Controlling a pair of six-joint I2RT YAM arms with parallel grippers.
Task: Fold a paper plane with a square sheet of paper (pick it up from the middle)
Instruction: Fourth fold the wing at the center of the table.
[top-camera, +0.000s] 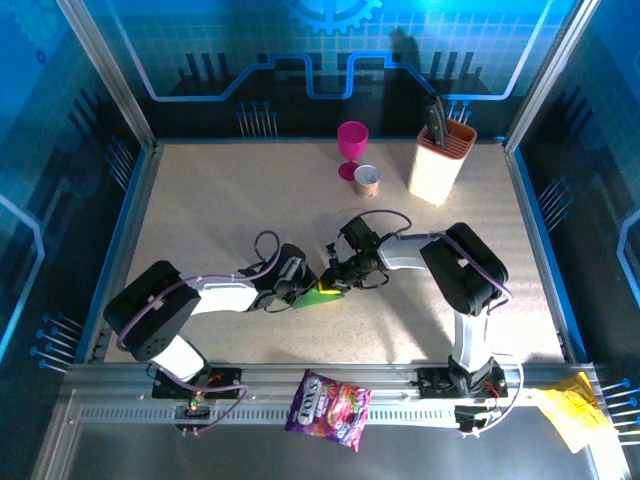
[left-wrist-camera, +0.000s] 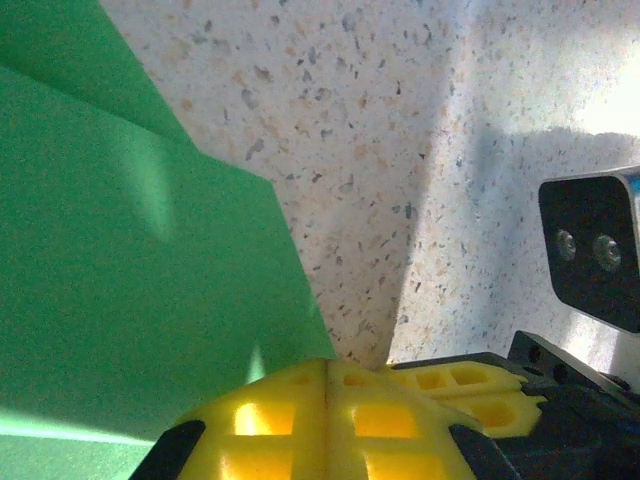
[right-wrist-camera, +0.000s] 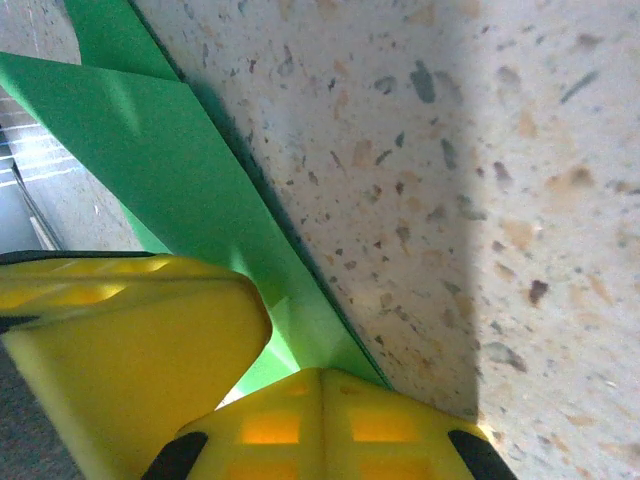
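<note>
Top view: the thin bright green sheet of paper (top-camera: 312, 299), already folded, sits partly raised around the middle of the speckled worktop (top-camera: 200, 200). The left gripper (top-camera: 316, 288) and right gripper (top-camera: 334, 284) meet tip to tip right over it.

Left wrist cam: the left gripper (left-wrist-camera: 327, 380) has its yellow jaws shut on the paper, tips down at the paper's edge.

Right wrist cam: the right gripper (right-wrist-camera: 322, 395) has its jaws closed, tips at the folded edge of the paper.
</note>
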